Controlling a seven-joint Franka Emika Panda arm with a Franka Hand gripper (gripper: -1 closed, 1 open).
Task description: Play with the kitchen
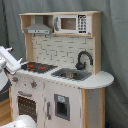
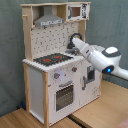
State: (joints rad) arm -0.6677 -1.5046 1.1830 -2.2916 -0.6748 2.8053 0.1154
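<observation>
white arm (image 2: 102, 57) perhaps over kitchen (image 2: 50, 85)

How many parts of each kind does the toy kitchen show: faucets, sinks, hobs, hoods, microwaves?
Faucet: 1
Sink: 1
Hob: 1
Hood: 1
Microwave: 1
Total: 5

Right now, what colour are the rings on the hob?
Red rings on the black hob, clearest in the second exterior view.
</observation>
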